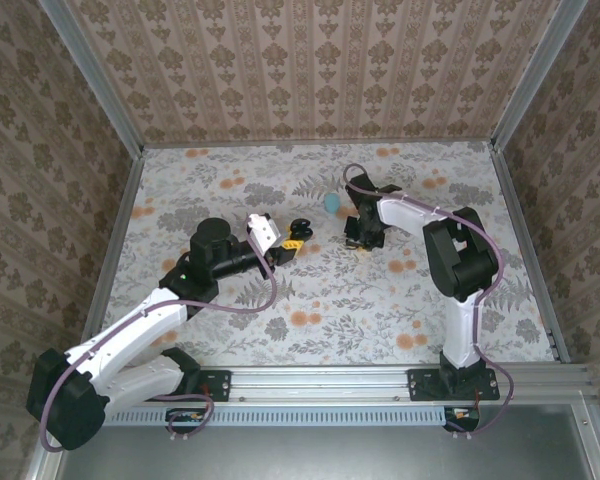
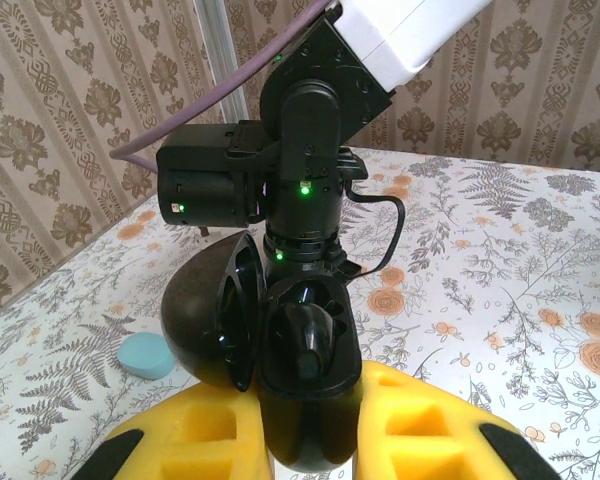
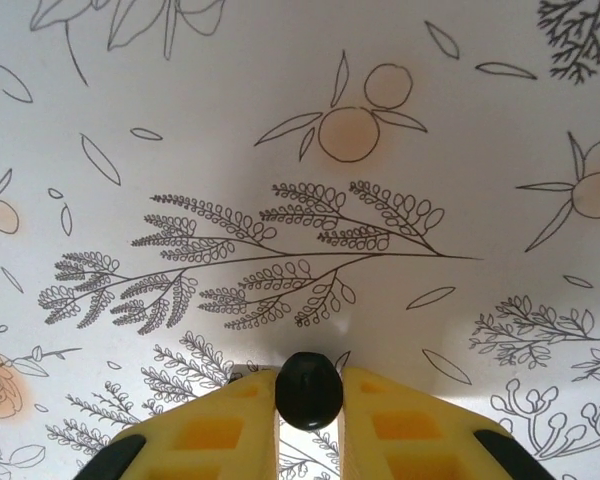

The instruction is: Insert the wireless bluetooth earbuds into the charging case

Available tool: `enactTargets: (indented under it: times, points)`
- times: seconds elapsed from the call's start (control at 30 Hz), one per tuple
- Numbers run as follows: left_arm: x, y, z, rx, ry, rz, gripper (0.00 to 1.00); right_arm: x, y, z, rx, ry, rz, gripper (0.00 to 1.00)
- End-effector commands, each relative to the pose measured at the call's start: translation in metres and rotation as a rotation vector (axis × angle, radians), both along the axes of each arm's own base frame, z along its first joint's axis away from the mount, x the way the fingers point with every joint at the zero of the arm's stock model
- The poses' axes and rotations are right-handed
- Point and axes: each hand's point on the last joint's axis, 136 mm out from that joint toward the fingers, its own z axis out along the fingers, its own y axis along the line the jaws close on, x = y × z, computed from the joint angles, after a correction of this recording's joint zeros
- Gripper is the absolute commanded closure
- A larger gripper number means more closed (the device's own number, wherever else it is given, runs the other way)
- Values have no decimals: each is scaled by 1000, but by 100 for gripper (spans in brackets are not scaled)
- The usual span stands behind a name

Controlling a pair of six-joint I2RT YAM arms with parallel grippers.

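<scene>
The right fingers (image 3: 215, 425) sit low over the bench (image 3: 280, 150), closed in on a small black earbud (image 3: 308, 392). One yellow pad stands on each side of it, touching as far as I can tell, and the bud looks not yet lifted.

The left fingers (image 2: 195, 430) are clamped on the base of the charging case (image 2: 310, 420), here a black egg-shaped shell held off the bench. Its lid (image 2: 205, 320) is swung open toward 12 o'clock. A second earbud (image 2: 305, 340) appears seated in its well.

From above, the case is at about 9 o'clock of the right fingers, near but apart. A teal pebble-shaped thing (image 1: 332, 203) lies untouched at their 11 o'clock.

I judge the task about half done: one bud is in and one is gripped. Carrying that bud across and seating it remain.
</scene>
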Motion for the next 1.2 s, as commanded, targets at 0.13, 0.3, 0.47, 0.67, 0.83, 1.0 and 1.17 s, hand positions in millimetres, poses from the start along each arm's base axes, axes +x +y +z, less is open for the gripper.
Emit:
enactTargets:
  times: [0.13,0.3,0.47,0.67,0.83,1.0,1.17]
  points:
    - [-1,0,-6,24,4,-4,100,-5,-10,4,-99,16,130,82]
    - [-1,0,-7,24,10,-4,100,-3,-8,11,-130,9,225,82]
    - [1,0,-9,22,22,5,100,-4,-6,21,-147,-19,276,82]
    - [6,-3,-13,7,51,14,100,-2,3,60,-196,-147,377,82]
    - [9,-6,-17,-4,73,10,100,-9,14,64,-199,-158,497,82]
    - [8,-5,-19,0,84,13,100,-37,22,35,-215,18,684,82]
    - [6,1,-23,5,85,31,100,-62,17,11,-279,160,839,81]
